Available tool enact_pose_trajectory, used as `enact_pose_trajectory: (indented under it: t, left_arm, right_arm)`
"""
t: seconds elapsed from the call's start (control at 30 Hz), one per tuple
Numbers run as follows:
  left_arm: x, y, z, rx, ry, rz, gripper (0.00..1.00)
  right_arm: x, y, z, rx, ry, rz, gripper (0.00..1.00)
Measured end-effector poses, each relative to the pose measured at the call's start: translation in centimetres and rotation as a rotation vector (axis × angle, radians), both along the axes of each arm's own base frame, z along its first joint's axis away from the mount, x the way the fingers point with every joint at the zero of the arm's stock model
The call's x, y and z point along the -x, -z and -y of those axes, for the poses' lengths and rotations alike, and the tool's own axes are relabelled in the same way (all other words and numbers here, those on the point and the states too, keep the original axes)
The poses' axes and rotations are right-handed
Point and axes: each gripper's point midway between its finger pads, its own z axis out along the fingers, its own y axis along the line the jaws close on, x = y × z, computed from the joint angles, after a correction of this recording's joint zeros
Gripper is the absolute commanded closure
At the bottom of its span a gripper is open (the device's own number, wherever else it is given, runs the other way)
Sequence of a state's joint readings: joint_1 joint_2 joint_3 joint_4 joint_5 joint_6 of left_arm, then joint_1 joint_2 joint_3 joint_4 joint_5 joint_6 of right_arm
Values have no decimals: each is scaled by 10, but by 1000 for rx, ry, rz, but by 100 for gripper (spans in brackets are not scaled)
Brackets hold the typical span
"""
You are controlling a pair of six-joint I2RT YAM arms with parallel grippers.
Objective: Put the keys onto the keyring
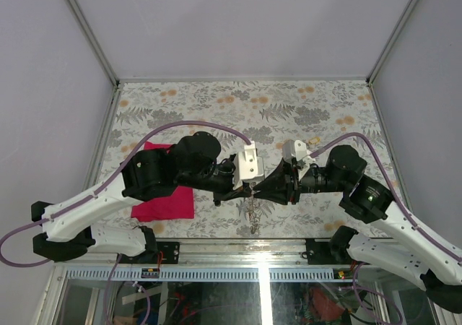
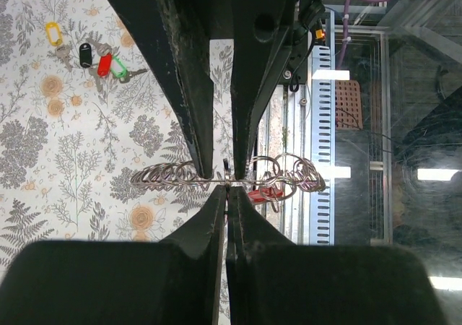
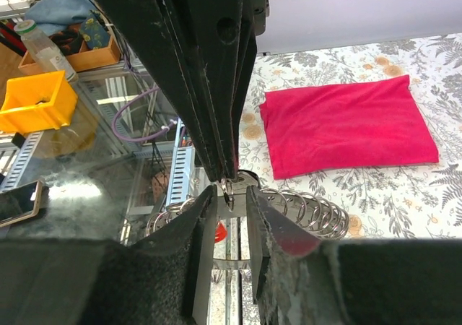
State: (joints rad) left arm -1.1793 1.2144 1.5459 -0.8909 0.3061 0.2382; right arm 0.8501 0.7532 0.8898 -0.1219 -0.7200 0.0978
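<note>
Left hand [image 2: 227,196] clamps the keyring aloft and right hand [image 3: 232,195] is closing on it, likely steadying it for threading keys [image 2: 101,63].

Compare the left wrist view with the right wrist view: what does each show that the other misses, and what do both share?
Only the left wrist view shows the loose keys, with yellow, black, red and green heads, lying on the table. Only the right wrist view shows the magenta cloth and a yellow bin beyond the table edge. Both show the keyring, a string of silvery rings with something red among them.
</note>
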Motion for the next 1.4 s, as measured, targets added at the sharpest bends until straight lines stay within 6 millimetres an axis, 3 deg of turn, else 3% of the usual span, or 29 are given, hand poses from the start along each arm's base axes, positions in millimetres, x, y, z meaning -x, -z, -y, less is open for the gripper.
enact_pose_trajectory:
  t: [0.1,0.13,0.2,0.3,0.47,0.8,1.1,1.4]
  left_arm:
    - [0,-3,0,6,0,3,100]
    - [0,-3,0,7,0,5,100]
    - [-1,-3,0,5,-8,9,99]
    - [-2,-4,-1,4,-13,12,86]
    - [0,-11,-4,57,-14,30,73]
    - [9,-37,-19,255,-27,66,68]
    - [7,-31,-10,298,-39,47,69]
    - [8,-35,-8,321,-34,42,93]
  right_arm:
    - [1,1,-1,2,-8,-3,98]
    - [1,0,-1,0,-9,-4,100]
    - [3,0,-2,-1,-25,-8,100]
    - [3,0,-2,-1,-26,-10,100]
    - [3,-5,-2,-17,-23,-2,100]
    - [8,-20,2,-71,-27,25,100]
    - [10,-34,2,-120,-34,31,100]
    - [14,-43,3,-151,-46,38,100]
